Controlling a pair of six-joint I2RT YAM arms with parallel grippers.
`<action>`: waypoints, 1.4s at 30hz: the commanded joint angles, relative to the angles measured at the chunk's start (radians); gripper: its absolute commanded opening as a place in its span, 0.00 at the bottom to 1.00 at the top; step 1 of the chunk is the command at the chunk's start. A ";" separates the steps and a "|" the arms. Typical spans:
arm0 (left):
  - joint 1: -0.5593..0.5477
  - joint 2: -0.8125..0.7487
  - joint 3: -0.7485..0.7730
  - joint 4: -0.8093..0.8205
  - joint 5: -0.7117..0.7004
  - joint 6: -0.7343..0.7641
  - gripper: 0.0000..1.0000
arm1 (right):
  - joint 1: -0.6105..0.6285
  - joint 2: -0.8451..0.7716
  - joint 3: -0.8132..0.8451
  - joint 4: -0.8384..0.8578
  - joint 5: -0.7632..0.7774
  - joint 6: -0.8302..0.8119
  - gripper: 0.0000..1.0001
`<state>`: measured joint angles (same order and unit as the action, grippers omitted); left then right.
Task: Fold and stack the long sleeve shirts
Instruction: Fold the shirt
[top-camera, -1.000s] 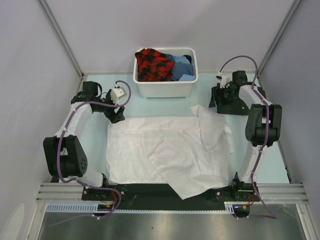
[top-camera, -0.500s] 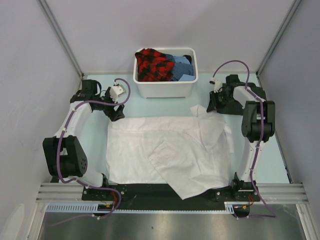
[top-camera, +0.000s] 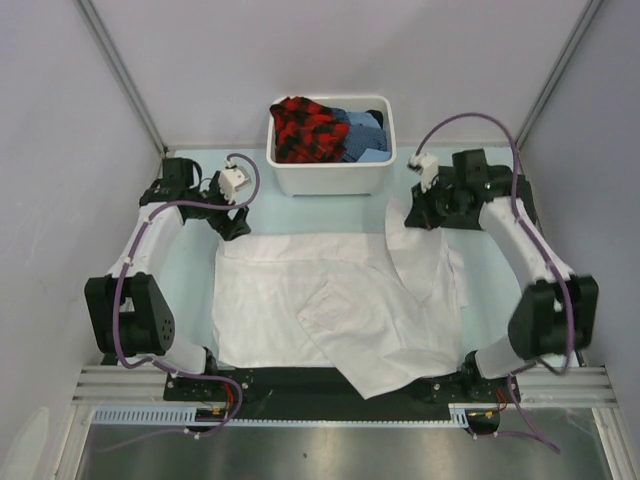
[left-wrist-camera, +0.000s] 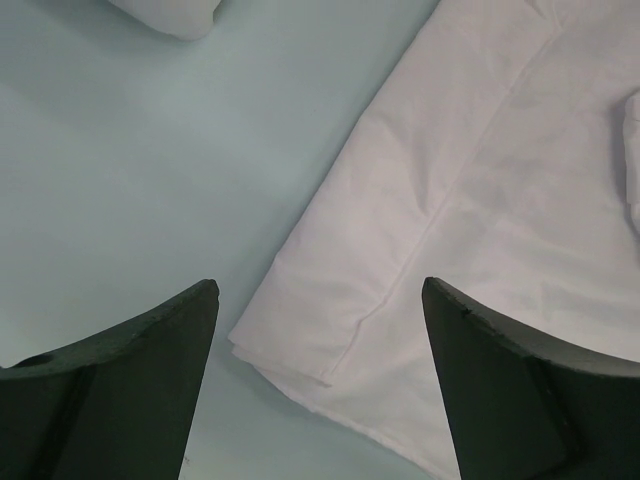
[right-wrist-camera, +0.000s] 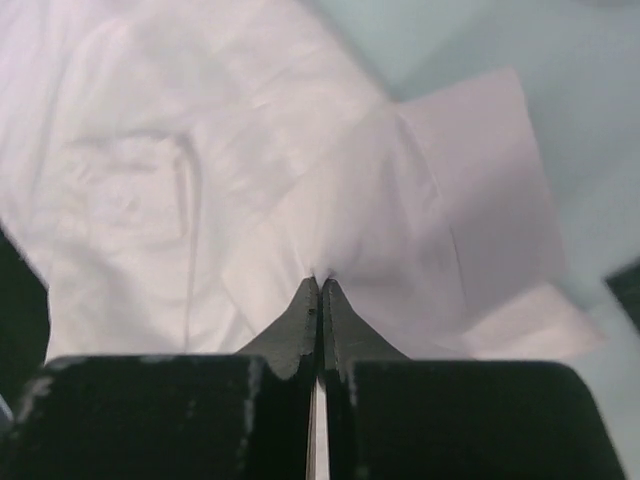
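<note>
One white long sleeve shirt (top-camera: 340, 300) is lying spread across the bench (top-camera: 195, 285), its thin plain cloth creasing softly and a loose flap doubling over itself. The right end effector (right-wrist-camera: 320, 279) is pinching a raised fold of that shirt between its closed tips, with the cloth tenting up just ahead of them and a squared, cuff-like end lying to their right. The left end effector (left-wrist-camera: 320, 300) is hanging wide apart and holding nothing, and a hemmed, layered corner of the shirt is sitting directly below the gap between its fingers. The fabric is looking light, limp and slightly slippery, so it is likely going to sag and drag when lifted. Gripping at hems, seams or corners, where the layers are thicker, is probably offering the surest hold. Beyond both end effectors a white plastic tub (top-camera: 330, 182) is holding red-black checked and blue cloth.
</note>
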<state>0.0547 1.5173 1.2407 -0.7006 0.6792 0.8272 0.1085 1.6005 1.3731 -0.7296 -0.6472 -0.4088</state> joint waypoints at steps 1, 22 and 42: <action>0.002 -0.058 0.039 0.021 0.083 -0.039 0.88 | 0.219 -0.243 -0.250 -0.054 0.113 -0.148 0.02; -0.046 -0.331 -0.346 0.192 0.106 -0.065 0.96 | 0.543 -0.361 -0.387 0.031 0.185 -0.029 0.57; -0.029 -0.555 -0.563 0.380 -0.064 -0.410 0.98 | 0.749 -0.019 -0.563 0.464 0.480 0.028 0.74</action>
<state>0.0181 1.0031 0.7052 -0.3237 0.6292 0.4263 0.8097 1.5490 0.8215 -0.3470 -0.2493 -0.3813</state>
